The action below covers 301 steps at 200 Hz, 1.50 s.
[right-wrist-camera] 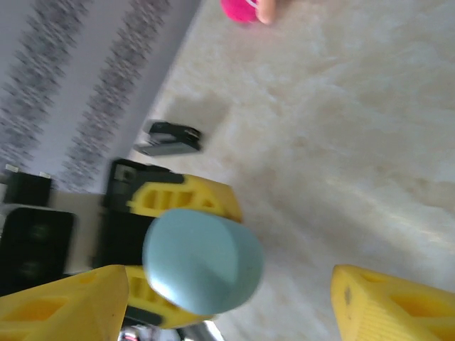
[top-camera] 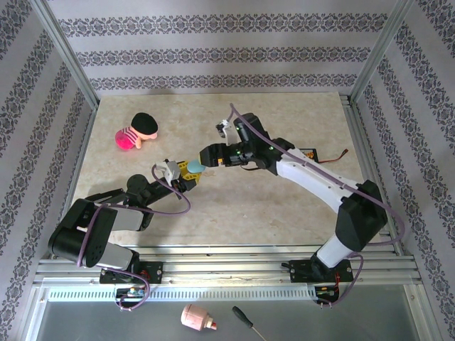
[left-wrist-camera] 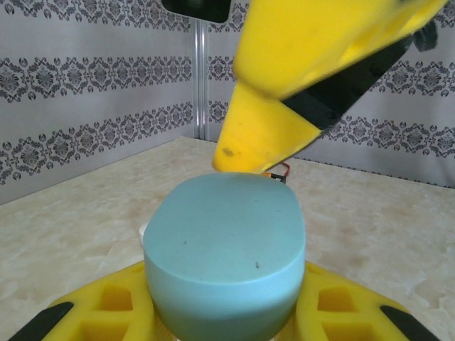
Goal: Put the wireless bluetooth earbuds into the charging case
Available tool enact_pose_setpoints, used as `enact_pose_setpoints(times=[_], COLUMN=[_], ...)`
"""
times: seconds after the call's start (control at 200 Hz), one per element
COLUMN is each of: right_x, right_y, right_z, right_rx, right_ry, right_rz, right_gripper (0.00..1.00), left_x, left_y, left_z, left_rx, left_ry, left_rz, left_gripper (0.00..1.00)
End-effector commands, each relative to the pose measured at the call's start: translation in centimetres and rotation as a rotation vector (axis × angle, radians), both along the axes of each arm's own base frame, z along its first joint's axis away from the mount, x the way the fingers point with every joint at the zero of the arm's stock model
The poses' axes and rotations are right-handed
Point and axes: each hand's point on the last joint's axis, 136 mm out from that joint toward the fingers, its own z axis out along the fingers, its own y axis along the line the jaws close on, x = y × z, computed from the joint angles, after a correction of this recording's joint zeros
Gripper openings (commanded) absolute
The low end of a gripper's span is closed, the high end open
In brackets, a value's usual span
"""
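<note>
While my left gripper (left-wrist-camera: 224, 307) is clamped on the pale blue charging case (left-wrist-camera: 224, 241), with a yellow finger (left-wrist-camera: 99, 312) pressed to each side of its rounded body, my right gripper (right-wrist-camera: 231, 280) stands with its fingers spread wide. From my right wrist I see the case end-on, sitting in the gap between my two right fingertips, and neither of them touches it. From my left wrist, one right finger (left-wrist-camera: 284, 106) looms just above the case, tilted down towards its far edge; whether it makes contact there I cannot tell. From above, both my arms meet near the middle of the marble-patterned table (top-camera: 270, 213), and the case shows as a small blue spot between the two wrists. I cannot tell whether its lid is open or closed. Well apart, towards the far left of the table, lies a pink toy (top-camera: 136, 130) with a black top. A small dark flat object (right-wrist-camera: 170, 138) lies on the table beyond my left gripper.
</note>
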Motion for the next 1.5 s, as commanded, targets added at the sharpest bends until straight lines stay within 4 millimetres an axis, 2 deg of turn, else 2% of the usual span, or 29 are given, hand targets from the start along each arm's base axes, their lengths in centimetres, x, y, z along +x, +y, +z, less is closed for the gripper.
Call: enact_pose_setpoints(times=[0.0,0.205,0.365,0.615,0.769,0.829,0.964,1.159,1.294,1.499], right_x=[-0.2,-1.4,-2.3,-2.5,-2.0,-1.7,0.2,2.5,3.2,2.8], right_y=[0.7,1.7,2.8,3.0,2.6,2.3,0.0,-5.1,-8.3,-11.4], right_z=[2.2,1.0,0.1,-0.5,-1.1,-1.6,-3.9,-9.4,-12.8,-18.0], right_rx=[0.243,0.397,0.411,0.395,0.37,0.347,0.253,0.021,-0.094,-0.195], right_ry=[0.131,0.277,0.323,0.331,0.321,0.304,0.26,0.223,0.245,0.336], right_rz=[-0.012,0.045,0.076,0.083,0.066,0.053,-0.046,-0.197,-0.272,-0.328], right_gripper=[0.73,0.6,0.54,0.27,0.25,0.25,0.24,0.22,0.22,0.22], left_x=[-0.2,0.0,-0.3,-0.5,-0.6,-0.6,-0.6,-0.9,-2.0,-3.4], left_y=[-0.3,-0.4,-0.4,-0.3,-0.3,-0.2,-0.1,0.0,-0.9,-3.5], left_z=[3.0,3.0,3.0,3.0,3.1,3.0,1.9,-2.4,-2.7,-4.1], left_rx=[-0.04,-0.039,-0.04,-0.041,-0.044,-0.041,-0.001,0.198,0.252,0.398], left_ry=[-0.094,-0.094,-0.094,-0.093,-0.094,-0.093,-0.078,0.057,0.083,0.167], left_rz=[-0.005,-0.007,-0.009,-0.008,-0.009,-0.003,0.014,0.026,-0.014,-0.136], left_gripper=[0.32,0.32,0.32,0.33,0.33,0.37,0.63,0.83,0.88,0.93])
